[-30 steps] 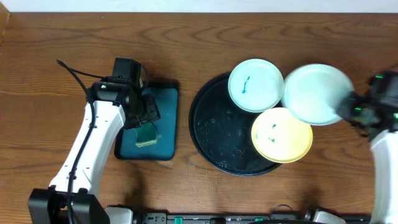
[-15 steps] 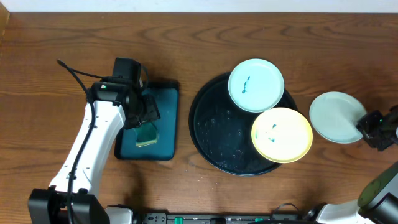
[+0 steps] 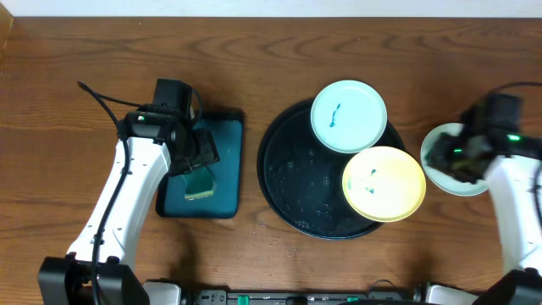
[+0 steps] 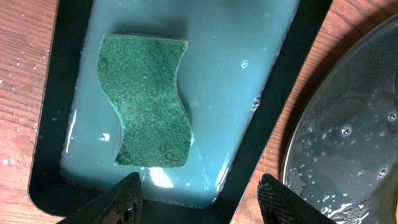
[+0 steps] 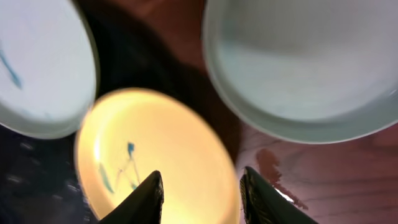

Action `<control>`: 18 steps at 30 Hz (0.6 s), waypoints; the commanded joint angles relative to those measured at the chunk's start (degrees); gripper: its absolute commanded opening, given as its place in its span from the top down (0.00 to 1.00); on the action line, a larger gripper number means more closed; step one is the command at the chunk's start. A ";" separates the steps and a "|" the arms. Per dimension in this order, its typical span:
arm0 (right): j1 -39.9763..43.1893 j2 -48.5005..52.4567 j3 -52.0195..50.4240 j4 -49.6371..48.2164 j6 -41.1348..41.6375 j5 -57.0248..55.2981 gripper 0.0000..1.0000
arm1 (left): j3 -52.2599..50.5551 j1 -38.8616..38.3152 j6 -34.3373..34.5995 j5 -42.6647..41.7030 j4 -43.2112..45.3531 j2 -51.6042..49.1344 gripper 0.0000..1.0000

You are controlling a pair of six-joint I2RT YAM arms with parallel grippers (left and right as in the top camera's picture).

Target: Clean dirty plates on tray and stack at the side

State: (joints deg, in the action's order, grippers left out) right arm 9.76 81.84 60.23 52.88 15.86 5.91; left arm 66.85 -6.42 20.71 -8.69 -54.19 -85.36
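Note:
The black tray point(image 3: 292, 169) holds a pale cyan plate point(image 3: 348, 115) with a blue smear and a pale yellow plate point(image 3: 384, 183) with blue smears. A second pale cyan plate point(image 3: 432, 140), with no smear showing, lies on the wood just right of the tray. My right gripper point(image 3: 440, 159) is open and empty above that plate's left part. In the right wrist view the right gripper point(image 5: 202, 199) hangs over the yellow plate's point(image 5: 155, 155) edge, with the unsmeared plate point(image 5: 298, 62) beyond. My left gripper point(image 3: 199, 157) is open and empty over the teal tray.
A teal rectangular tray point(image 3: 222, 161) with shallow water and a green sponge point(image 4: 146, 102) lies left of the black tray. In the left wrist view the left gripper point(image 4: 200, 196) is over its near rim, and the wet black tray point(image 4: 348, 137) is at the right.
My right gripper carried the unsmeared cyan plate rightward off the tray, set it on the wood and let go. It has since moved back left over it. The left arm has not moved.

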 commanded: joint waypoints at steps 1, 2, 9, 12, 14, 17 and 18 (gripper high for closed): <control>-5.25 1.11 -4.74 -0.74 5.31 -14.19 0.56 | -0.24 0.24 -0.55 -0.11 -0.42 1.14 0.39; -6.23 1.27 -6.38 -2.01 5.95 -15.43 0.54 | -0.24 0.24 -0.55 -0.11 -0.44 1.14 0.39; -7.65 1.42 -15.39 -10.67 5.99 -10.97 0.90 | -0.24 0.24 -0.55 -0.11 -0.42 1.14 0.39; -7.67 0.44 -14.60 -9.57 4.68 -10.69 0.99 | -0.24 0.24 -0.55 -0.11 -0.44 1.14 0.39; -7.67 -1.07 -13.73 -8.22 3.50 -8.74 0.99 | -0.24 0.24 -0.57 -0.11 -0.44 1.14 0.39; -7.80 -4.90 -12.90 -6.62 -0.26 -3.19 0.99 | -0.24 0.24 -0.55 -0.11 -0.83 1.14 0.39; -8.02 -6.56 -12.92 -6.32 -1.66 -0.66 0.99 | -0.24 0.24 -0.57 -0.09 -0.92 1.14 0.39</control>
State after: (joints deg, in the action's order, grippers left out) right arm 2.37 79.46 45.43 46.06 18.61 -0.86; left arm 66.85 -6.42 20.71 -8.71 -54.50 -85.36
